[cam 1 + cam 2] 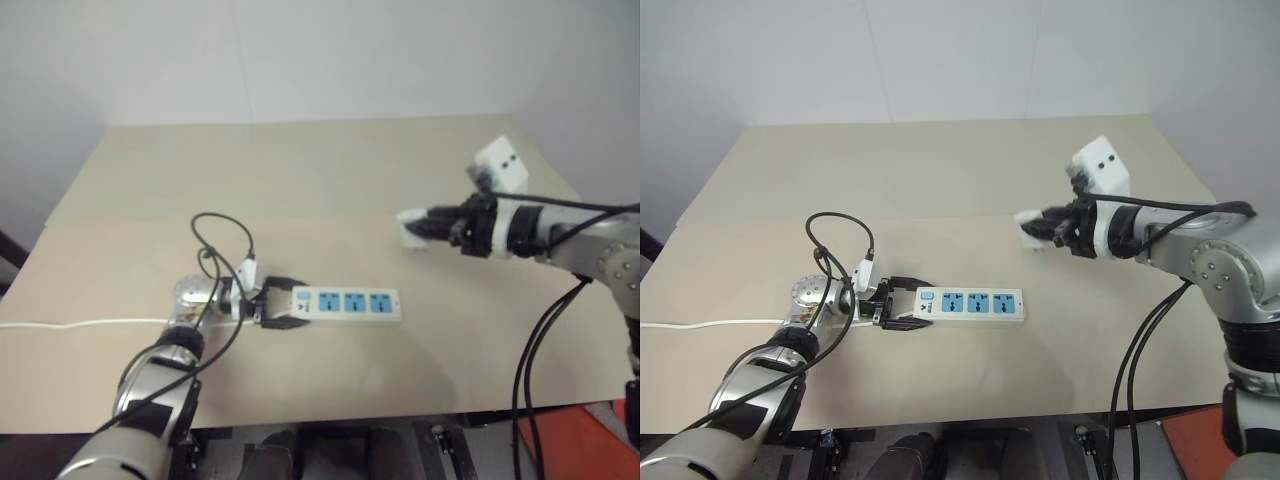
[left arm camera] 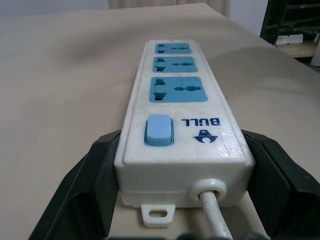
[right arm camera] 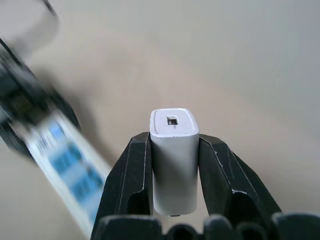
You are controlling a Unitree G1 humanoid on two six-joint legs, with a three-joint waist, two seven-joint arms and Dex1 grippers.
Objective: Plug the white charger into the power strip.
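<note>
The power strip (image 1: 345, 304) lies flat on the tan table, its three blue socket faces up. My left gripper (image 1: 281, 304) is shut on the strip's switch end, a black finger (image 2: 90, 190) pressed against each long side. Its thin white cord (image 1: 80, 323) runs off to the left. The white charger (image 3: 174, 160) is clamped between the fingers of my right gripper (image 1: 420, 226), which hangs in the air to the right of and beyond the strip, pointing left. The charger's prongs are hidden.
The tan table (image 1: 300, 170) spreads wide behind the strip, with a seam across its middle. A black cable (image 1: 222, 245) loops above my left wrist. Black cables (image 1: 545, 340) hang from my right arm past the table's right front edge.
</note>
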